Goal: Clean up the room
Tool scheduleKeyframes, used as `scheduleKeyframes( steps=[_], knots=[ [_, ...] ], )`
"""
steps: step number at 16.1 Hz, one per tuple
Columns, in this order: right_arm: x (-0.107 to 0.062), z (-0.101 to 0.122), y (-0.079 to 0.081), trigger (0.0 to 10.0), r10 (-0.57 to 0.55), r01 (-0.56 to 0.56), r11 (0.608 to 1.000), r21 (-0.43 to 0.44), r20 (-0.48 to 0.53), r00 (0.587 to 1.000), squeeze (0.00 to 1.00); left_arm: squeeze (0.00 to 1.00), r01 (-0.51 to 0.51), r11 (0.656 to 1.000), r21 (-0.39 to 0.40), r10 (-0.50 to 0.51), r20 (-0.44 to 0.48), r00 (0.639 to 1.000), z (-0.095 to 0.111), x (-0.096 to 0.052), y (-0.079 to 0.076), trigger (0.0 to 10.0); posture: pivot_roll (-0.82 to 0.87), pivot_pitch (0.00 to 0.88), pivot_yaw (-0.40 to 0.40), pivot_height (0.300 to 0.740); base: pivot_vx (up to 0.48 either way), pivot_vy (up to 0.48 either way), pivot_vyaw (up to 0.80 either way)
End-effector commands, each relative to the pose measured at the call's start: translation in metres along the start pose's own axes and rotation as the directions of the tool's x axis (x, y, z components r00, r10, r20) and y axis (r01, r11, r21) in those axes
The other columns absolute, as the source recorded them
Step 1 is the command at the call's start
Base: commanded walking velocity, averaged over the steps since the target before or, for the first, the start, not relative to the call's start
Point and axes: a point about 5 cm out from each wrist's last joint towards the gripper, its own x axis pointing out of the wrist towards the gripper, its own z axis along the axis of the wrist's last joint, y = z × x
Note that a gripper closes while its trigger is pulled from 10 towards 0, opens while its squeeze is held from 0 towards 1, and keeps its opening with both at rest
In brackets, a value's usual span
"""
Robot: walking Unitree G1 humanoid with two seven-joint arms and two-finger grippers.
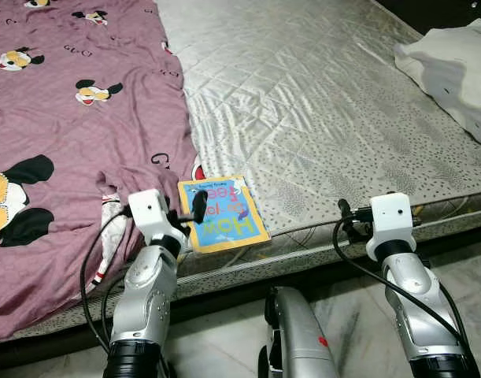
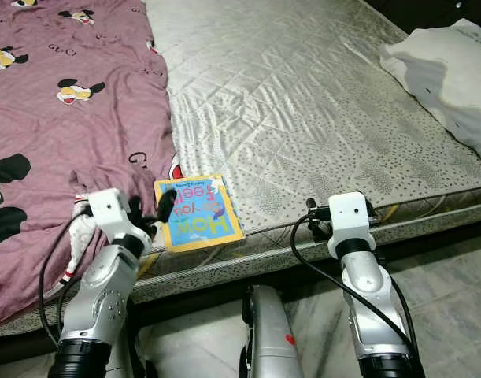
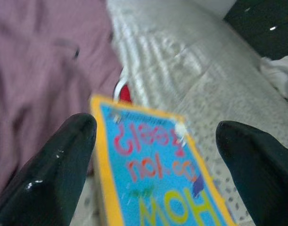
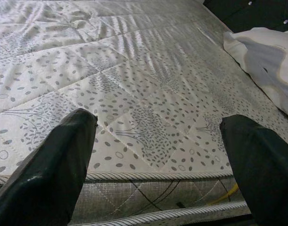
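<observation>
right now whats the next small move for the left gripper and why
Probably ease the left gripper back and to the right, toward the book's near edge: its fingers are open above the book's left side, not yet touching, at the mattress edge.

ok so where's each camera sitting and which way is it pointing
Left and right eye views: on the head, looking down at the bed, both silver arms showing.
Left wrist view: along the open left gripper, over the book.
Right wrist view: along the open right gripper, across the bare mattress to the pillow.
Shared: the book, also in the left eye view beside the pink blanket.
</observation>
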Motion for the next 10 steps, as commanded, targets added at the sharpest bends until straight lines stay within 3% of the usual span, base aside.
scheduleKeyframes(
  steps=[1, 4, 10],
  knots=[
    [0.0, -0.001, -0.005, 10.0, -0.017, 0.017, 1.0, -0.002, 0.0, 1.0, 0.0, 0.0, -0.041, 0.998, -0.052, 0.038, -0.055, 0.998, -0.012, 0.003, 0.003, 10.0, -0.17, 0.118, -0.053, 0.547, 0.0, 0.0, 0.0],
    [-0.001, 0.003, -0.008, 10.0, -0.027, 0.027, 1.0, -0.008, 0.012, 1.0, 0.0, 0.0, -0.084, 0.985, -0.149, 0.063, -0.141, 0.988, -0.029, 0.01, 0.002, 10.0, -0.19, 0.121, -0.045, 0.547, 0.0, 0.0, 0.0],
    [-0.013, 0.004, -0.025, 10.0, -0.05, 0.05, 0.997, -0.05, 0.011, 0.999, 0.0, 0.0, -0.121, 0.976, -0.179, 0.07, -0.268, 0.961, -0.049, 0.016, 0.003, 10.0, -0.25, 0.141, -0.039, 0.547, 0.0, 0.0, 0.0]
  ],
)
